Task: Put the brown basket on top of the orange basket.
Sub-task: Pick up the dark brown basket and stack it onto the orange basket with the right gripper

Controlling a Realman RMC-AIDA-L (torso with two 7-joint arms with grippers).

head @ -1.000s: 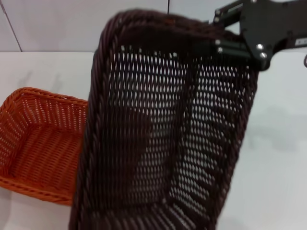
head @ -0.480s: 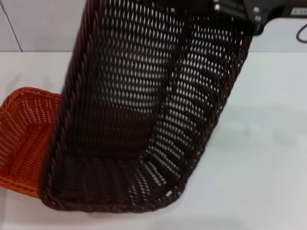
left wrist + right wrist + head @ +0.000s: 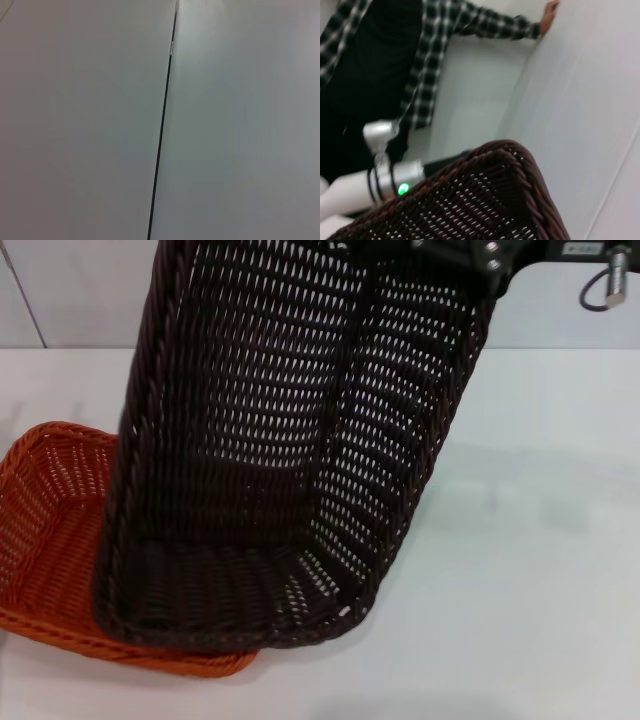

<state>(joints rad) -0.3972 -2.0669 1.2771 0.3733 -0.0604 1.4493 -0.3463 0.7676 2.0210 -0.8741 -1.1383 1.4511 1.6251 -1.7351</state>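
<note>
Rectangular dark brown woven wicker basket with open-weave sides and braided rim (image 3: 290, 440) hangs in the air, tipped steeply, almost on end, open side toward the head camera. Its upper end is held at the top of the head view by the right tool (image 3: 470, 252), black metal body with silver screws, clamped on the basket's rim there. The fingers themselves are mostly cut off by the frame edge, so only the grip on the rim reads. The brown basket's lower end hangs over the rectangular bright orange woven wicker basket (image 3: 50, 530), overlapping that basket's right part; contact between the two cannot be told. The orange basket sits flat on the white tabletop (image 3: 540, 570) at the robot's left, open side up. The brown basket's shadow falls on the tabletop to the right. Right wrist view shows a braided corner of the brown basket close up, a silver arm link with green light (image 3: 395, 180) behind it, and a person in a plaid shirt (image 3: 420, 65) with a hand on the white wall panel's edge. Left tool not visible; left wrist view only shows a grey surface with a dark seam (image 3: 162, 125).
</note>
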